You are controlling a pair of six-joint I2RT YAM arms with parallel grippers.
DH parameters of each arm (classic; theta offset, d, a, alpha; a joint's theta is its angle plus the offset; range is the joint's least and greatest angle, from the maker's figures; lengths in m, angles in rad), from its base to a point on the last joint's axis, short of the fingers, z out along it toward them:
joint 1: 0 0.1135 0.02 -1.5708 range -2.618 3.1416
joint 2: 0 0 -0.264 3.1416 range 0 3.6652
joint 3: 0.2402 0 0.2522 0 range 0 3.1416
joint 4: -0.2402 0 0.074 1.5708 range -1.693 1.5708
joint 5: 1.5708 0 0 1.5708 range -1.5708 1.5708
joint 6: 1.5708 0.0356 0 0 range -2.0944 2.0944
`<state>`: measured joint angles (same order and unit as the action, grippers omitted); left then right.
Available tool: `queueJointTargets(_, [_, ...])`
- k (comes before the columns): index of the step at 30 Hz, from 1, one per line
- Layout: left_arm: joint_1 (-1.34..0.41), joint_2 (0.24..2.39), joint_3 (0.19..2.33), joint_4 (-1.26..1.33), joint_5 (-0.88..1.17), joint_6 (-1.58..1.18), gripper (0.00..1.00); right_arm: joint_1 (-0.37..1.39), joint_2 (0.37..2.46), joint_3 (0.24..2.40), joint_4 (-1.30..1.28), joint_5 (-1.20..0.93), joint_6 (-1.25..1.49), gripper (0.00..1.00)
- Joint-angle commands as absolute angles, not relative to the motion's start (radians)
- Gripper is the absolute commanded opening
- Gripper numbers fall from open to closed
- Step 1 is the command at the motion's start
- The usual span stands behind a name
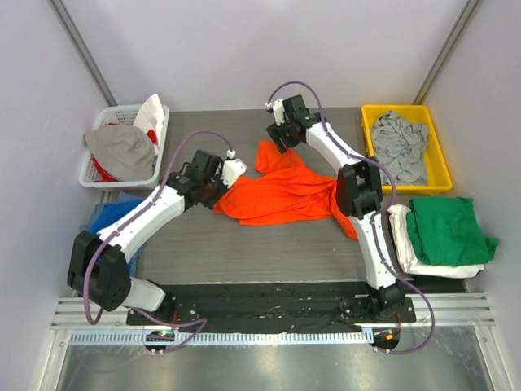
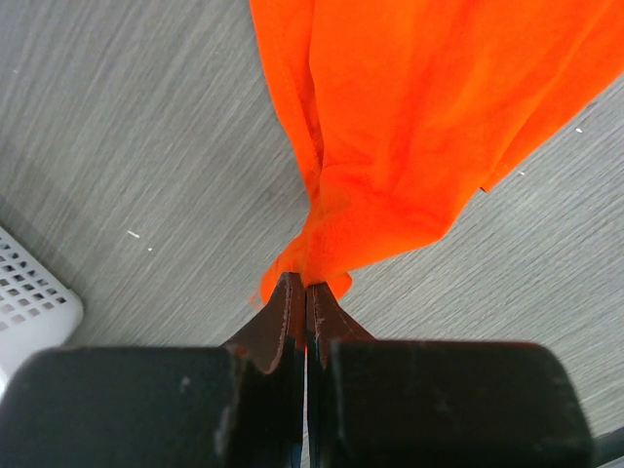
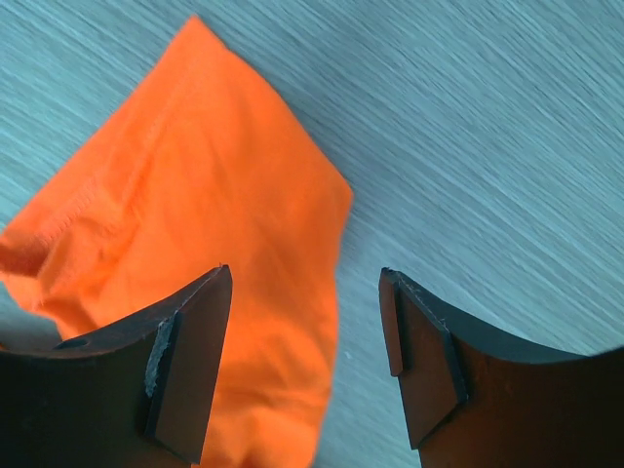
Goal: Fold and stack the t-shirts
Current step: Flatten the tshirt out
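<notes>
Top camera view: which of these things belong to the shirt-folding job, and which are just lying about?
Part of the job:
orange t-shirt, pinched by the left gripper, with the right gripper open over it
green t-shirt lying on the white t-shirt
grey t-shirt in the yellow bin

Lying about:
white basket of mixed cloth
blue cloth

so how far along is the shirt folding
Done: the green shirt lies folded on the white shirt. In hand: left hand shut on the orange shirt, right hand open above its corner. To do: that fold, plus the grey shirt in the yellow bin.
</notes>
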<state>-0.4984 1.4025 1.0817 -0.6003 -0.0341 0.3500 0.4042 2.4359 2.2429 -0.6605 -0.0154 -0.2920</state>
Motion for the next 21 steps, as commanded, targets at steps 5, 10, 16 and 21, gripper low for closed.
queueJointTargets(5, [-0.499, 1.468, 1.071, -0.526, -0.023, 0.339, 0.0, 0.429, 2.49, 2.365, -0.554, -0.078, -0.282, 0.7])
queueJointTargets(10, [-0.499, 1.5, 1.085, -0.529, -0.009, 0.33, 0.0, 0.431, 2.536, 2.378, -0.531, -0.109, -0.291, 0.7])
queueJointTargets(16, [-0.499, 1.512, 1.091, -0.529, -0.011, 0.322, 0.0, 0.431, 2.586, 2.375, -0.506, -0.13, -0.307, 0.7])
queueJointTargets(21, [-0.499, 1.517, 1.088, -0.531, -0.015, 0.321, 0.0, 0.43, 2.612, 2.378, -0.489, -0.137, -0.327, 0.7])
